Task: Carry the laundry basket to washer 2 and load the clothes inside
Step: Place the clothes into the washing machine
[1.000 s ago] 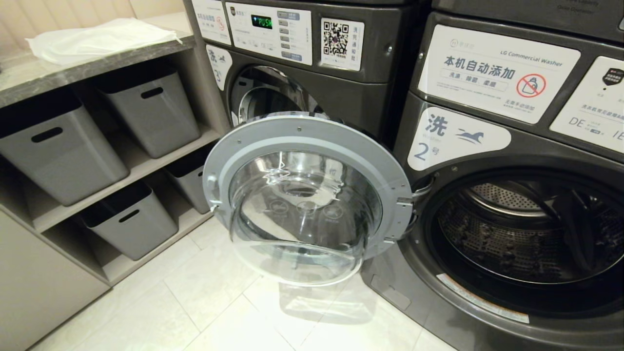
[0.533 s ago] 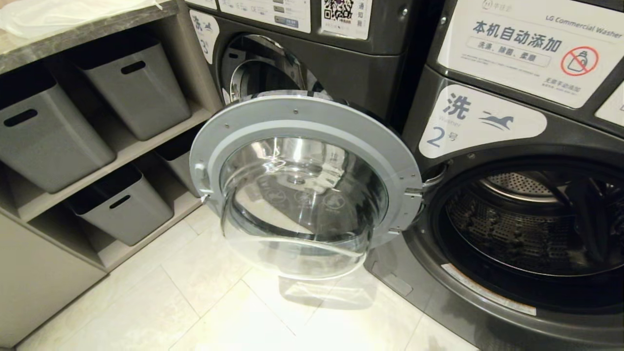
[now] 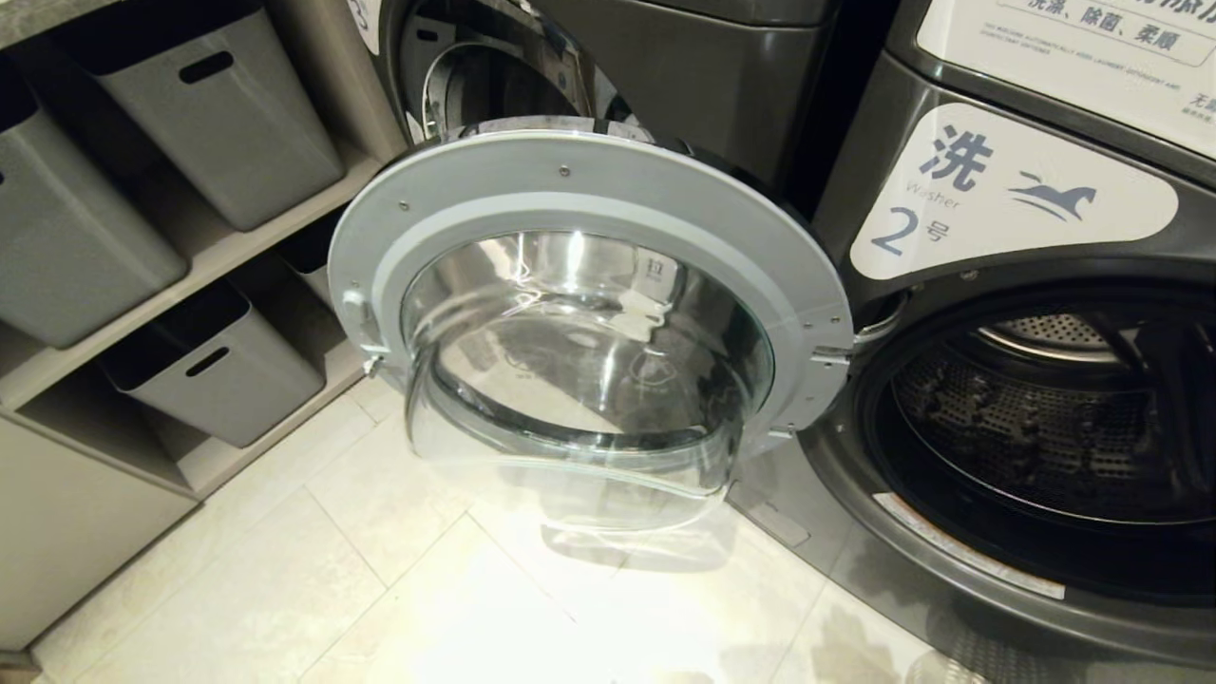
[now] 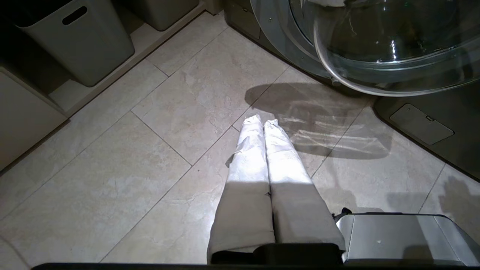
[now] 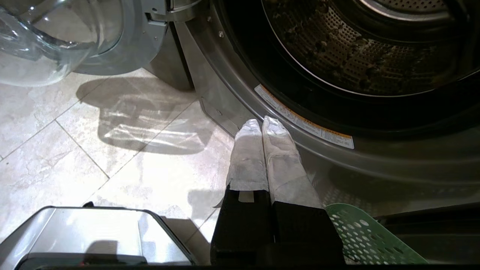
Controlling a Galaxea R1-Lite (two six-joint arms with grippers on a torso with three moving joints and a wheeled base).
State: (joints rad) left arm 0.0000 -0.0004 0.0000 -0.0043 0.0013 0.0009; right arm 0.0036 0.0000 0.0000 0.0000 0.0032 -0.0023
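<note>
While its round chrome-rimmed glass door [image 3: 589,323] is swinging wide toward the grey plastic bins [image 3: 214,366], dark grey washer 2 [image 3: 959,190] is showing a perforated steel drum [image 3: 1035,427] facing outward. Both cloth-wrapped claws, left claw [image 4: 262,122] and right claw [image 5: 258,122], are clenched, empty, over glossy beige floor tiles [image 4: 112,187]. Beside the right one, a corner of the perforated green plastic laundry basket [image 5: 360,236] is sitting before the washer.

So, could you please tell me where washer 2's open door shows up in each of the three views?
Head view: the open door fills the centre, swung out left of washer 2, whose drum gapes at the right.
Left wrist view: its glass bowl sits at the top right.
Right wrist view: it shows in the top left corner.
Shared landmark: the door's shadow on the tiled floor.
</note>
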